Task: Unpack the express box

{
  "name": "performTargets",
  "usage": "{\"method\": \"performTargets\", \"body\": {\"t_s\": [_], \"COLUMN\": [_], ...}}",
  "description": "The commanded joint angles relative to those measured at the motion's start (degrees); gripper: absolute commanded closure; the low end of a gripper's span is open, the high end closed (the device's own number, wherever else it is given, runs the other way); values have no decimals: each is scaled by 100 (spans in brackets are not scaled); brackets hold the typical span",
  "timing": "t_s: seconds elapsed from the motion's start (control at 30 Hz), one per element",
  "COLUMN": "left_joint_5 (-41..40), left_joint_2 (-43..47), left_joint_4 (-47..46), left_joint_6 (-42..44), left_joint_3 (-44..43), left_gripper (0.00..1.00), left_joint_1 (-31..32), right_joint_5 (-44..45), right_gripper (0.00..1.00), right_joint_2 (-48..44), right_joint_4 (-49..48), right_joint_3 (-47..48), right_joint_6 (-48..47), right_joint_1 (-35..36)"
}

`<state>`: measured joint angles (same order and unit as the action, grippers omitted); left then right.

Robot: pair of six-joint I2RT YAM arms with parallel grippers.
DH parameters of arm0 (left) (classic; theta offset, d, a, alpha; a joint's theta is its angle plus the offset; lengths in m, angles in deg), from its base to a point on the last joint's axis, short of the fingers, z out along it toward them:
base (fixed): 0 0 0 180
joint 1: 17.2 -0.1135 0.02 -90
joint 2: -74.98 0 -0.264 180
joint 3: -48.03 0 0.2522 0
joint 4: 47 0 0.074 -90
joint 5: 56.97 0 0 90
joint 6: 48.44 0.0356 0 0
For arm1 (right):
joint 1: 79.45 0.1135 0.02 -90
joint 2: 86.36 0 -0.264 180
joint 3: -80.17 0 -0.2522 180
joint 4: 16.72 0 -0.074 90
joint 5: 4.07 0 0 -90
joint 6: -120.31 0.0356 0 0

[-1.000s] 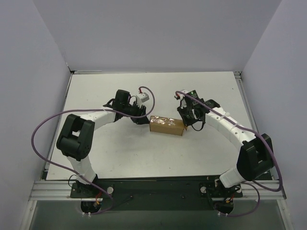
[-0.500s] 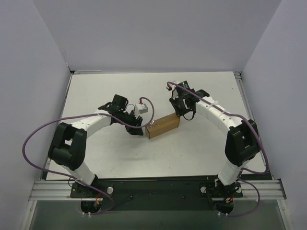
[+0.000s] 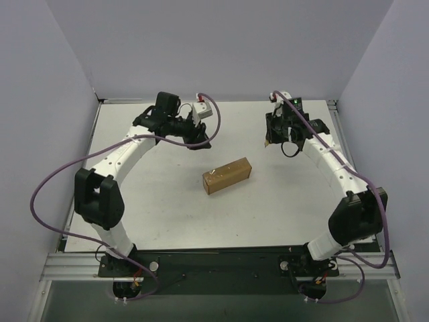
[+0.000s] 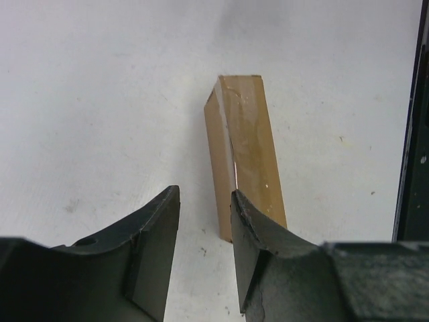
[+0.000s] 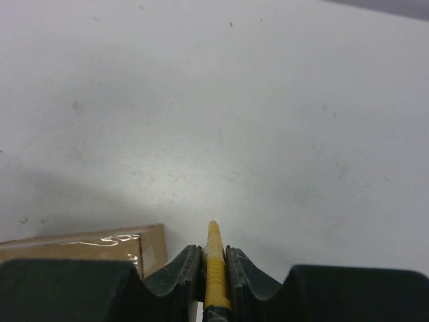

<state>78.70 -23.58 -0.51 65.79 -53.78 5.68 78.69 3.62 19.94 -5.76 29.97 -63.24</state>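
The taped express box (image 3: 227, 175) lay mid-tabletop (image 3: 147, 201), touched by neither arm. The left gripper (image 4: 204, 221) stood apart and empty, while the right gripper (image 5: 213, 255) clamped the utility knife (image 5: 213, 235). Tape-cutting looked in hand, so next the blade probably needed lowering onto the seam.

express box (image 3: 227, 176): matt brown cardboard, smooth | tape (image 4: 248, 134) on its top: clear, glossy, wrinkled | table (image 3: 167, 215): matt white, smooth, faint specks | left gripper (image 4: 204, 201): dark matt plastic, slightly rough | utility knife (image 5: 214, 265): yellow ribbed plastic
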Motion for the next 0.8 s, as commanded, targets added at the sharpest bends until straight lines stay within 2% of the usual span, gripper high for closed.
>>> {"method": "performTargets", "body": {"t_s": [0.0,0.1,0.23,0.27,0.43,0.5,0.6,0.77], "left_joint_5": [109,171,241,197,942,796,558,-48], "left_joint_2": [-951,-1549,-2017,-2061,-2175,-2334,-2465,-2651], "left_joint_4": [-206,-21,-240,-554,-1286,-1086,-672,-575], "left_joint_6": [-673,-682,-1182,-1697,-2132,-2133,-1607,-1457], "left_joint_3": [-1000,-1598,-1970,-1970,-1672,-1899,-2023,-2085], "left_gripper": [53,53,51,51,51,50,48,46], "left_joint_1": [147,270,411,446,490,586,815,903], "right_joint_5": [-471,-611,-594,-481,-417,-375,-488,-654], "right_gripper": [100,100,100,100,100,100,100,100], "right_joint_2": [-831,-1130,-1500,-1553,-1746,-1878,-1905,-1870], "right_joint_4": [-742,-865,-910,-884,-865,-936,-971,-1138], "right_joint_3": [-586,-929,-1281,-1299,-1448,-1588,-1668,-1651], "right_joint_6": [402,456,184,131,87,-63,34,517], "right_joint_1": [76,84,137,155,111,58,-109,-258]}}
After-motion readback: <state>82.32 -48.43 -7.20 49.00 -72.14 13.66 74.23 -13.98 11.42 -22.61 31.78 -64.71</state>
